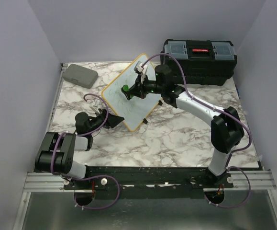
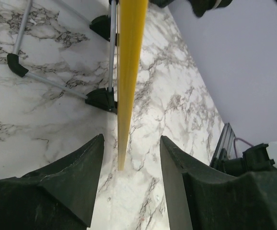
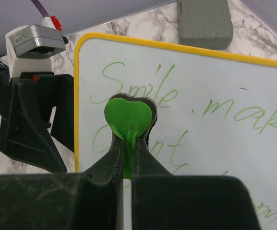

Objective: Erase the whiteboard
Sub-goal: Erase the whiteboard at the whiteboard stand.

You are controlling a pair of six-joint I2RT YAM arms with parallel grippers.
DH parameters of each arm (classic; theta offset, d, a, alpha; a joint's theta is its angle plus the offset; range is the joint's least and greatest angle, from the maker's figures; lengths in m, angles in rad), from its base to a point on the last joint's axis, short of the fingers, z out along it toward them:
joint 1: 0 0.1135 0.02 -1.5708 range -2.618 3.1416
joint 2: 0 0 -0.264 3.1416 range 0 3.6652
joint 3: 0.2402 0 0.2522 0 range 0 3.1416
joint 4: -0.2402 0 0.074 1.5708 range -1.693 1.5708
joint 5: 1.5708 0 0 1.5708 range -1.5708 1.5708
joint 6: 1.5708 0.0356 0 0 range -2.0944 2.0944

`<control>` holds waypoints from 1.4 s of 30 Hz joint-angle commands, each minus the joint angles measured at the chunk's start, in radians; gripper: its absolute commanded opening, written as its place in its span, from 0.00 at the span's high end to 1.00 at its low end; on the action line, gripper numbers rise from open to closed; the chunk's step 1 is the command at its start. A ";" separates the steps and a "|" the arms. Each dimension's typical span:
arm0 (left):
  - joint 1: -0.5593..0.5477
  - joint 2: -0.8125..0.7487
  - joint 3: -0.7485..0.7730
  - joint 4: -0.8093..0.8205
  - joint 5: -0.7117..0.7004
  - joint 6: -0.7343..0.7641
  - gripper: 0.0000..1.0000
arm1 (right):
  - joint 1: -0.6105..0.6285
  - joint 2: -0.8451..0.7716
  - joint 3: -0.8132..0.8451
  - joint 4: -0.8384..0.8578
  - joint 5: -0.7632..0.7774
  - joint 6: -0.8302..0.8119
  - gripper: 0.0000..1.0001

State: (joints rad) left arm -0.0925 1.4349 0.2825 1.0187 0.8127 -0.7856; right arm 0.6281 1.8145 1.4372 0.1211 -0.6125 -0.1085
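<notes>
The whiteboard [image 1: 131,98] has a yellow frame and stands tilted on a wire stand at the table's middle. Green handwriting [image 3: 138,84] covers its face [image 3: 215,139]. My right gripper [image 1: 134,90] is shut on a green heart-shaped eraser [image 3: 128,116], which is pressed to the board's upper left part. In the top view the eraser [image 1: 126,88] shows on the board. My left gripper [image 2: 131,141] is open. The board's yellow edge [image 2: 128,72] stands end-on just ahead of its jaws, not gripped. In the top view it [image 1: 115,120] sits at the board's near left corner.
A black toolbox [image 1: 199,60] stands at the back right. A grey rounded case [image 1: 80,75] lies at the back left and also shows in the right wrist view [image 3: 205,21]. The stand's black feet [image 2: 100,98] rest on the marble table behind the board. Walls close three sides.
</notes>
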 commanded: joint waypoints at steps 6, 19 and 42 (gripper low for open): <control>0.001 0.184 -0.104 0.574 -0.175 -0.177 0.50 | 0.010 0.051 0.061 -0.047 0.019 0.009 0.97; 0.000 0.095 -0.147 0.573 -0.312 -0.075 0.55 | 0.020 0.090 0.128 -0.082 0.008 0.016 0.97; -0.027 0.059 -0.069 0.499 -0.361 -0.062 1.00 | 0.066 0.138 0.197 -0.120 0.030 -0.004 0.97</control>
State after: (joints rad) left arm -0.1070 1.5040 0.1940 1.4704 0.4786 -0.8669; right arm 0.6815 1.9259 1.5974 0.0105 -0.5987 -0.1059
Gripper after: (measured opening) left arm 0.068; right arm 0.044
